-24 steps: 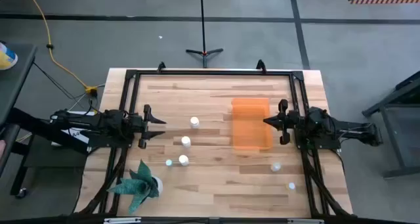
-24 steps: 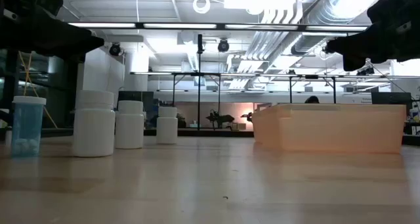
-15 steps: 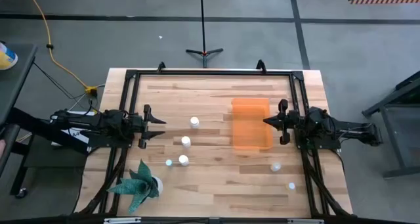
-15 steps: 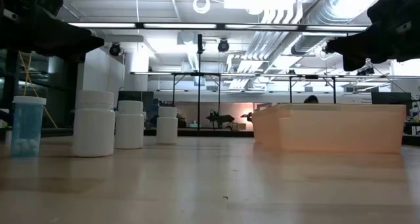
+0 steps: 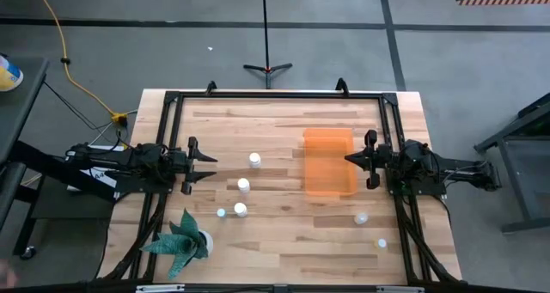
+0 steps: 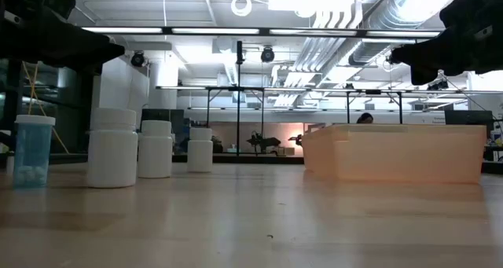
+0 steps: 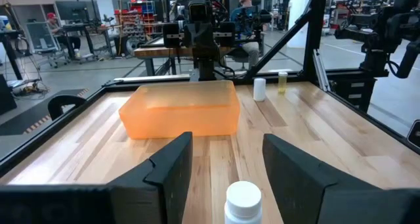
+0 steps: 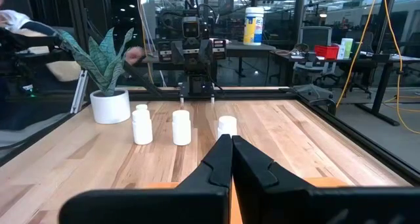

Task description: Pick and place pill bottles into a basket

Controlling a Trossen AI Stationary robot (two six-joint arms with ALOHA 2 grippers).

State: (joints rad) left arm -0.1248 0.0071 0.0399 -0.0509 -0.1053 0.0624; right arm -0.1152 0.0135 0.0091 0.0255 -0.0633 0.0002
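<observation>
Three white pill bottles (image 5: 255, 160), (image 5: 243, 186), (image 5: 240, 210) stand upright on their bases left of the table's middle, with a small translucent bottle (image 5: 221, 213) beside them. Two more bottles (image 5: 362, 217), (image 5: 381, 242) stand near the right front. The orange basket (image 5: 329, 161) sits right of the middle. My left gripper (image 5: 211, 167) is open and empty at the table's left, pointing at the bottles; one white cap (image 7: 243, 196) shows ahead between its fingers. My right gripper (image 5: 347, 158) is shut and empty above the basket's right wall (image 8: 328, 182).
A potted plant (image 5: 182, 240) stands at the near left corner. A black frame (image 5: 275, 95) runs along the table's far and side edges. In the low view the bottles (image 6: 112, 148) stand left and the basket (image 6: 393, 152) right. People are in the room beyond.
</observation>
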